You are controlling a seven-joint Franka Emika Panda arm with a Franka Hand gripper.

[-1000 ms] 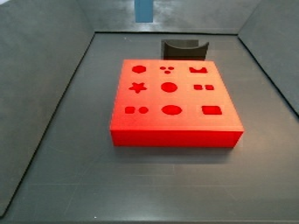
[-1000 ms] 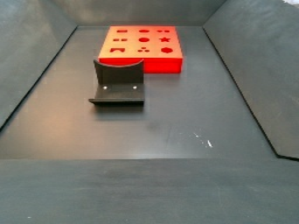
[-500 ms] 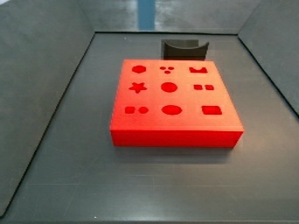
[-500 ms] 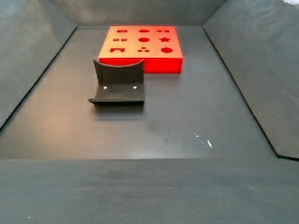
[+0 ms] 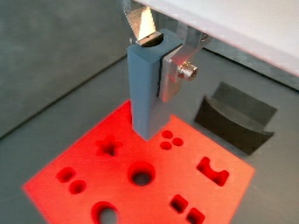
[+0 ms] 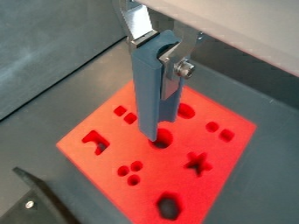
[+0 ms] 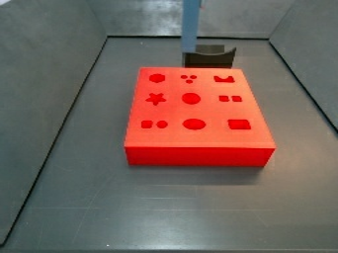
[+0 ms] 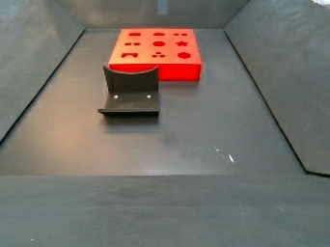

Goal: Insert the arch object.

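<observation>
My gripper (image 5: 158,52) is shut on the arch object (image 5: 146,87), a long blue-grey block with a semicircular notch in its upper end, held upright between the silver fingers (image 5: 177,74). Both wrist views show it hanging above the red board (image 5: 70,157), its lower end by the board's middle hole in one of them. In a side view the block (image 7: 192,25) hangs above the board's far edge (image 7: 199,148). The arch-shaped hole (image 7: 224,78) lies at the board's far right corner. In the low side view the gripper is out of frame.
The dark fixture (image 7: 209,51) stands just behind the red board, and in front of it (image 8: 129,92) in the low side view. It also shows in both wrist views (image 5: 239,118). Grey walls enclose the dark floor (image 7: 79,198).
In the side view the hanging block has moved right and lower, from above the back wall to above the board's far edge. The board and fixture have not moved.
</observation>
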